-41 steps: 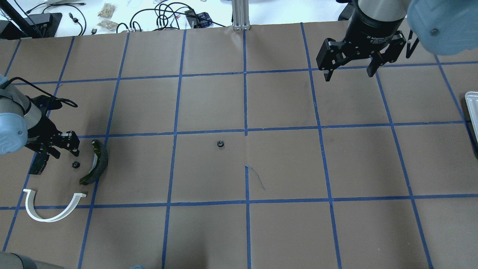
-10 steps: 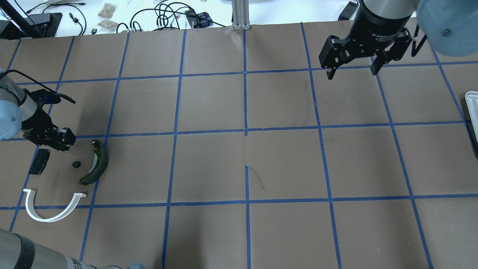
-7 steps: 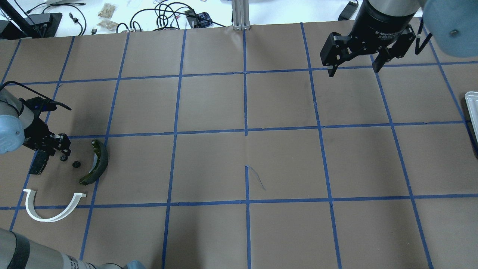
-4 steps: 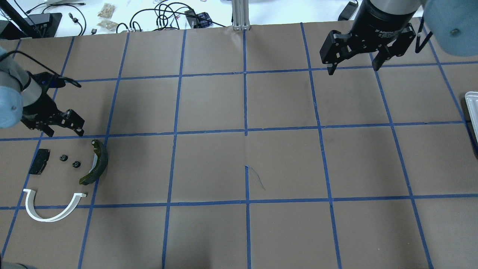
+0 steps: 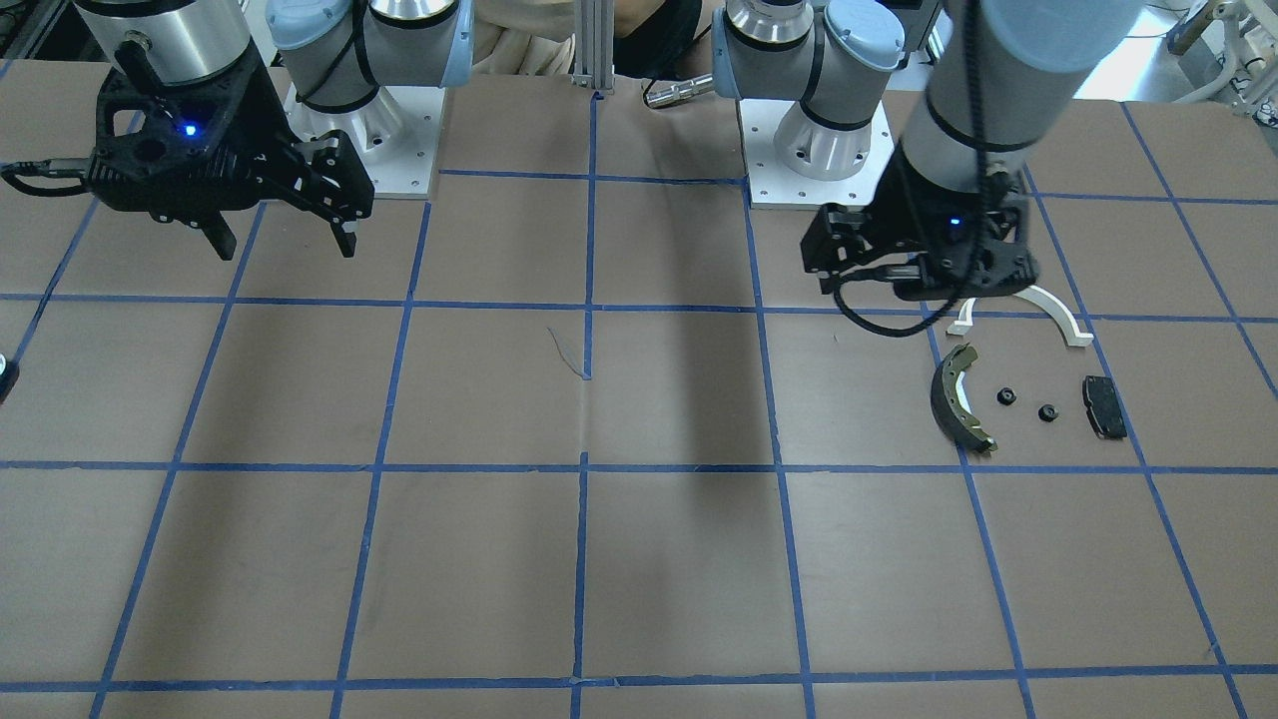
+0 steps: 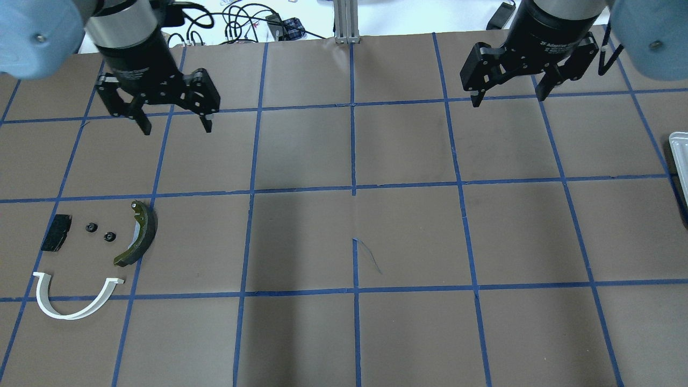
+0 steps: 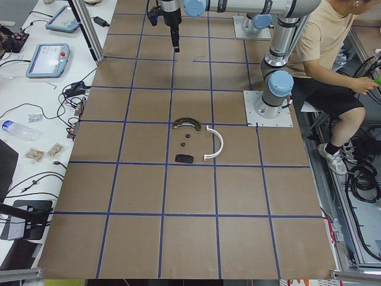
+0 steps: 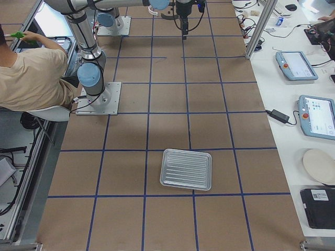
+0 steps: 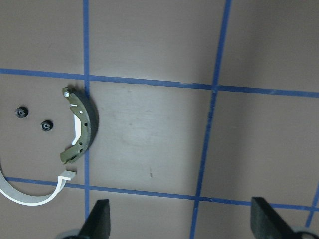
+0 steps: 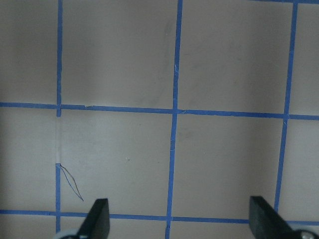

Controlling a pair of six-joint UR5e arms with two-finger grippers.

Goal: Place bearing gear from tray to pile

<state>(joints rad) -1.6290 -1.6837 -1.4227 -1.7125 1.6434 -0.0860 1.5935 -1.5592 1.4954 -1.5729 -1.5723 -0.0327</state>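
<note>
Two small black bearing gears [image 6: 91,227] [image 6: 109,236] lie in the pile, between the black rectangular pad [image 6: 56,239] and the dark brake shoe [image 6: 141,232], above the white half-ring arc [image 6: 70,303]. My left gripper [image 6: 174,121] is open and empty, raised high and away from the pile. Its wrist view shows both gears [image 9: 21,112] [image 9: 47,125], the brake shoe [image 9: 82,124] and the arc [image 9: 30,191]. My right gripper [image 6: 508,99] is open and empty over bare paper. The metal tray [image 8: 186,169] holds nothing.
The tray's edge [image 6: 678,156] shows at the overhead view's right border. The table is brown paper with a blue tape grid. Cables and small items lie past the far edge. A seated person [image 7: 327,53] is beside the robot bases.
My left gripper set a second bearing gear down beside the first in the pile, opened, then rose and drew away toward the table's far side. The right gripper barely moved.
</note>
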